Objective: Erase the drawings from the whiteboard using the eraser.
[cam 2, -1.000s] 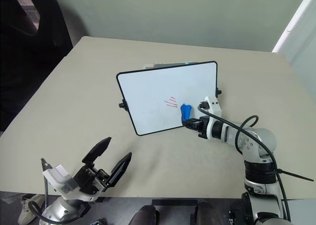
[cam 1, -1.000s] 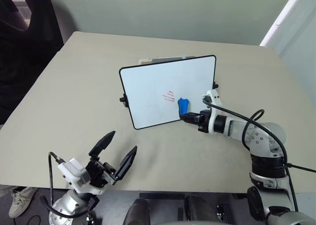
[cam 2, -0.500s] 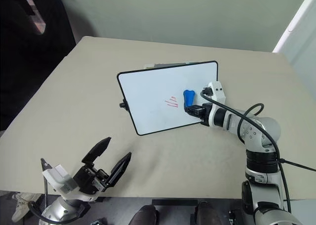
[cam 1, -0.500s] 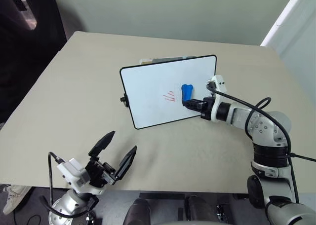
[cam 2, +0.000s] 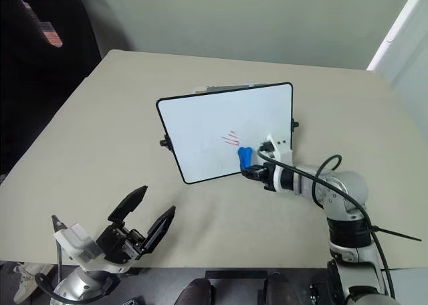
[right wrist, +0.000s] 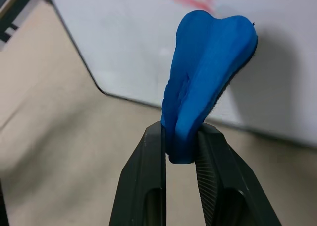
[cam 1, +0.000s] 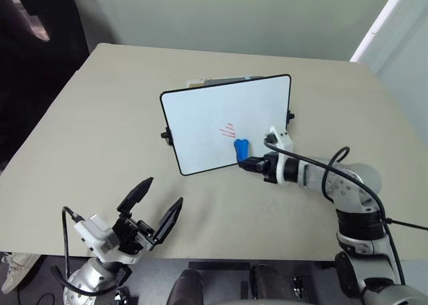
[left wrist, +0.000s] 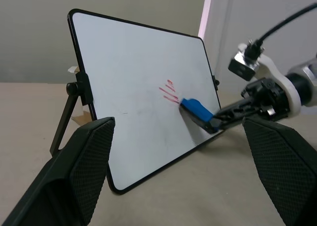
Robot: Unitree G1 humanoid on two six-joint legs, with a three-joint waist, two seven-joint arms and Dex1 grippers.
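Right hand [cam 1: 246, 162] clamped on eraser [cam 1: 239, 148], just below drawings [cam 1: 227, 129]; left hand [cam 1: 152, 208] apart, idle. We risk tipping the propped board [cam 1: 200, 118] if we press hard.

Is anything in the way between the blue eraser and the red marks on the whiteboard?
Nothing visible. The right pincer is shut on the eraser, which sits against the whiteboard just below the drawings, with bare white surface between them. The left pincer hangs open near the table's front edge, away from the board.
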